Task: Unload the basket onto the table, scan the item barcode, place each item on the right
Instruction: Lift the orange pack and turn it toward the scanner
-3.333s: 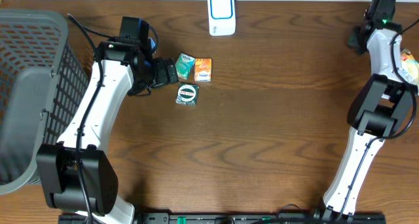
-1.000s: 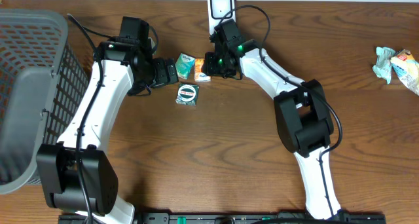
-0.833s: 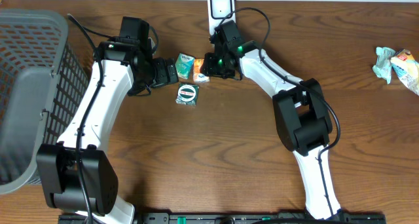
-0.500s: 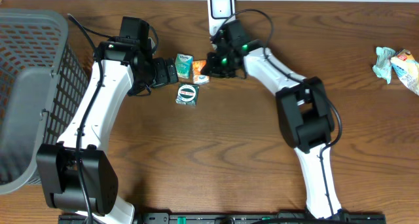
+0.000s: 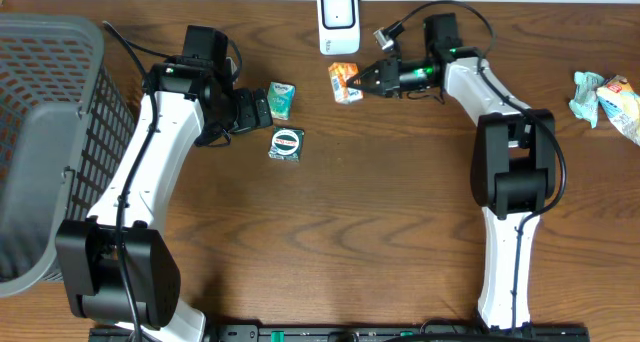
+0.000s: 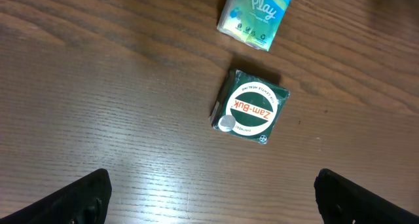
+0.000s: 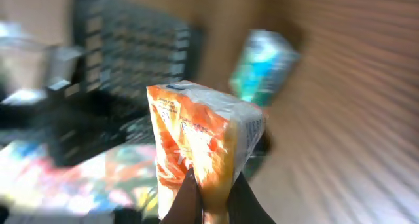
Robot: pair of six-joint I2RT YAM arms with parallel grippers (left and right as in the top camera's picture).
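Orange packet (image 5: 345, 82) is pinched in the right hand (image 5: 362, 82), which is closed on one edge of it. The wrist view shows the fingers (image 7: 188, 199) clamped on the packet's lower edge. It sits just below the scanner (image 5: 338, 20), near it but not touching, and looks clear of the bench (image 5: 400, 232). So the pickup is done and the packet is at the scanner. What's left, by my read, is to face the barcode toward the scanner window and get the read. I can't tell which face carries the barcode, the wrist view is too blurry. The left hand (image 5: 258, 110) is wide open and holds nothing, down and to the left of the scanner. Beside it a teal packet (image 5: 281, 98) and a green box (image 5: 286, 143) lie flat on the bench, farther from the scanner than the orange one and probably unscanned. A basket (image 5: 40, 132) stands well left of the scanner.
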